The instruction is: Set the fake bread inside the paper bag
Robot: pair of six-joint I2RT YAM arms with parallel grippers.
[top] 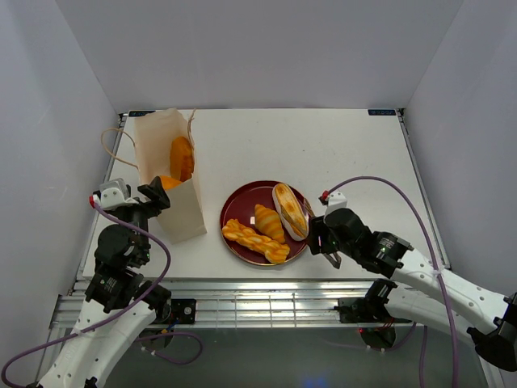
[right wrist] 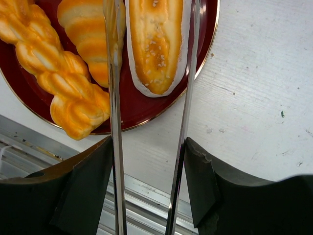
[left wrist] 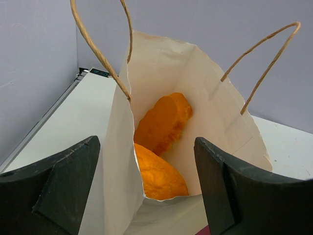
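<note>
The paper bag (top: 164,139) stands open at the left with two golden breads (top: 181,158) inside. In the left wrist view these are an oval roll (left wrist: 164,121) and a round bun (left wrist: 157,175). My left gripper (top: 155,196) is open at the bag's near rim, fingers wide either side of its corner (left wrist: 146,182). My right gripper (top: 321,234) is shut on metal tongs (right wrist: 114,122). The tong arms straddle a cream-edged long loaf (right wrist: 155,44) on the red plate (right wrist: 132,105), beside a croissant (right wrist: 85,34) and a braid (right wrist: 54,83).
The dark red plate (top: 230,212) lies in the table's middle near the front edge, right of the bag. The bag's string handles (left wrist: 266,68) stick up and out. White walls close in the left, right and back. A metal rail runs along the front edge (right wrist: 142,196).
</note>
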